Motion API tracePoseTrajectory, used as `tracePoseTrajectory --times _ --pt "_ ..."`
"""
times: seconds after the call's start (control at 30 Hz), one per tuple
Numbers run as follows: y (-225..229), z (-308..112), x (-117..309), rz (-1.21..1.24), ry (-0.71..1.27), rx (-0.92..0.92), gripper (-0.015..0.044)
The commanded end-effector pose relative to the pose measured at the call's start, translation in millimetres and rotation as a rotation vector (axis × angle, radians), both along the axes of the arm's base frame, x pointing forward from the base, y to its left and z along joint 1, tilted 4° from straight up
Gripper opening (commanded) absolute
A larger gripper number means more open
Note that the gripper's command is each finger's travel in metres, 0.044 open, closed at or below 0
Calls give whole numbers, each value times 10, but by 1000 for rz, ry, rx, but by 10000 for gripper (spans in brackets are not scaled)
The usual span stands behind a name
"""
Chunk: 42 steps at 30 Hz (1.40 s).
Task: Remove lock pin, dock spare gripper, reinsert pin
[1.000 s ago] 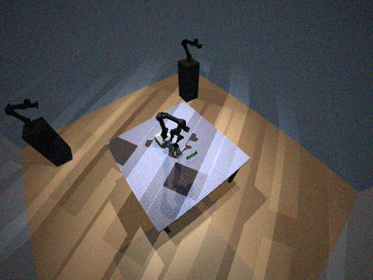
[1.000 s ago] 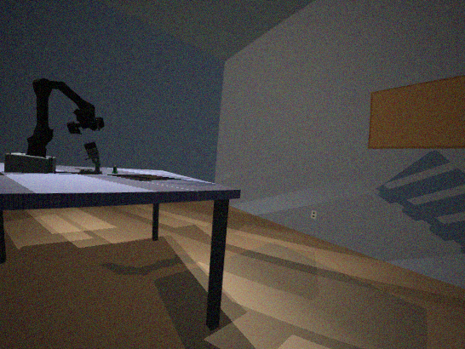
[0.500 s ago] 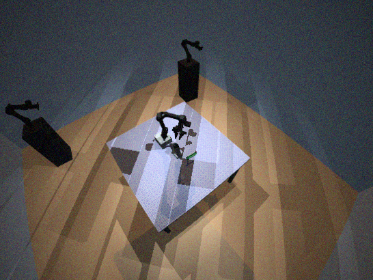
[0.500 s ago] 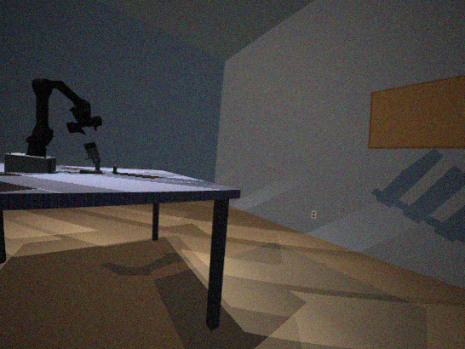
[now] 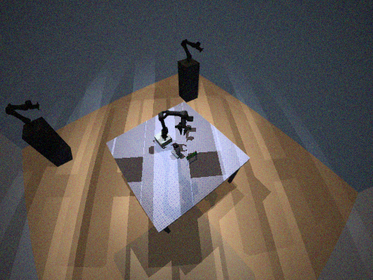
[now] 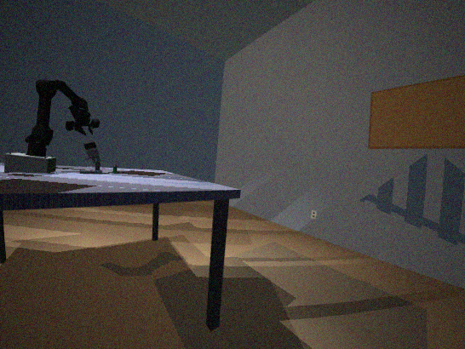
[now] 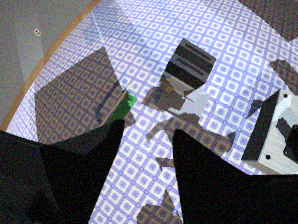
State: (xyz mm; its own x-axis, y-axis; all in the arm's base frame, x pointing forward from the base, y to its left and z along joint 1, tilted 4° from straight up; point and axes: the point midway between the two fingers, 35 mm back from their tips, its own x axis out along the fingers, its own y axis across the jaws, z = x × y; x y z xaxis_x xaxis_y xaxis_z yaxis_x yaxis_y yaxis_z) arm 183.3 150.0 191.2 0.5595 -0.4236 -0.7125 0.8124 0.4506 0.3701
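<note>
The arm's gripper is open, with nothing between its fingers. It hangs above the spare gripper, clear of it. The spare gripper is a dark block with two slots, leaning over the mount's pale plate on the table. Its spigot and the socket are too small and shadowed to tell how they meet. A green piece stands beside the mount, partly behind a finger in the wrist view. I cannot make out the lock pin.
The arm's white base box stands close to the mount on the patterned table. Dark shadows fall across the table. Two other arms stand on black pedestals away from the table.
</note>
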Motion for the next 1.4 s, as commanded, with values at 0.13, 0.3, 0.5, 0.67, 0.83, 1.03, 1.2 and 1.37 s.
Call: tracePoseTrajectory --times 0.13,0.3,0.5,0.67,0.83,1.03,1.2,1.37 --pt "88 -90 243 280 300 -209 180" --pt "138 -155 462 571 539 -368 180" --pt "166 -244 751 960 793 -521 180" --pt "160 -329 1010 1315 962 -628 180" --pt "142 -403 1223 1563 1046 -682 180" --pt "107 -482 1438 1875 1112 -764 180" --pt "59 -556 1627 2141 1134 -836 180" --pt "7 -621 1786 2413 1130 -927 180"
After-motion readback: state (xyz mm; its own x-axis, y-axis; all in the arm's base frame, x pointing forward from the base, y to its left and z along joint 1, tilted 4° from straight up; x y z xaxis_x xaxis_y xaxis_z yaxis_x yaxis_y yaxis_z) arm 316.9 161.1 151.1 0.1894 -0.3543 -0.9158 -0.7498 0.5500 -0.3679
